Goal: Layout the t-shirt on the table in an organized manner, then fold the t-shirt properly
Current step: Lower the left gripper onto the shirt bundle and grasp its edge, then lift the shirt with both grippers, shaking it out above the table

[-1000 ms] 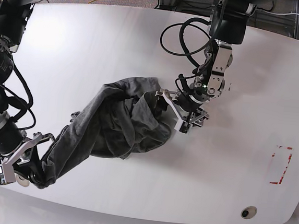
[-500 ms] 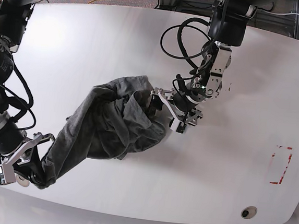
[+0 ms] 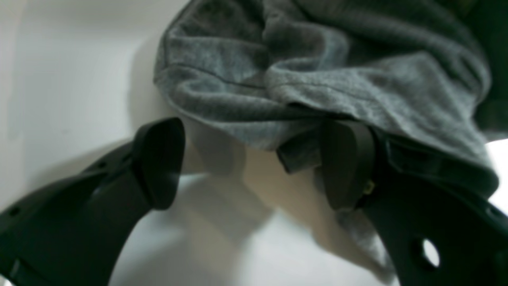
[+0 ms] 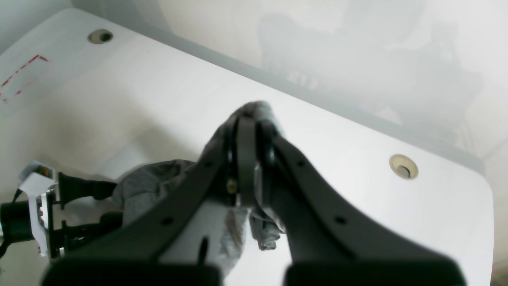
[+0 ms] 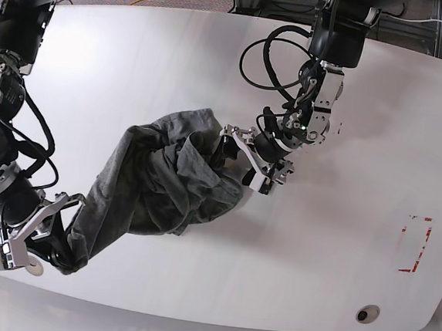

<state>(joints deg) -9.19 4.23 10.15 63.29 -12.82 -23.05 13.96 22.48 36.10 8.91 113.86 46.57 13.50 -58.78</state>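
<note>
The grey t-shirt lies crumpled on the white table, stretched from the front left corner toward the middle. My right gripper is shut on one end of it near the table's front left edge; the wrist view shows the closed fingers pinching grey cloth. My left gripper is open at the shirt's right edge. In the left wrist view a ribbed hem of the shirt drapes over one finger, while the other finger stands apart on bare table.
A red tape rectangle is at the right of the table and a cable hole at the front right corner. A second hole is beside my right gripper. Black cables loop off the left arm.
My left gripper has moved left against the shirt's right edge, and the bunched cloth has shifted left with it. My right gripper keeps its hold and has barely moved.
</note>
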